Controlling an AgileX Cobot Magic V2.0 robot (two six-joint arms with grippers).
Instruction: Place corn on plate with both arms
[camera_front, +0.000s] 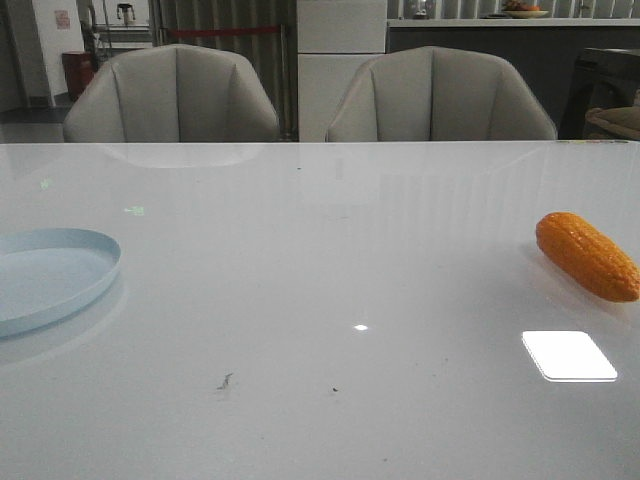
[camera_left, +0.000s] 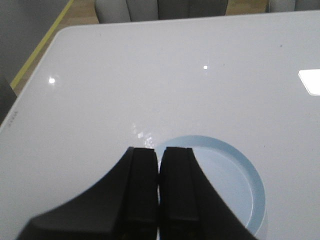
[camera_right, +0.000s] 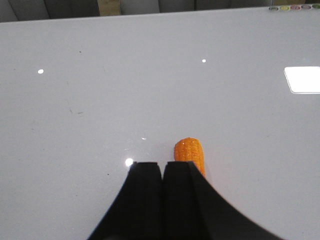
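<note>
Neither arm showed up in the front view. Left gripper had its two dark fingers pressed together, no gap really. Right gripper was the same, fingers closed flat against each other, holding nothing.

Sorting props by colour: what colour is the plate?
Pale blue, plain and unmarked; the plate shows best in the left wrist view.
</note>
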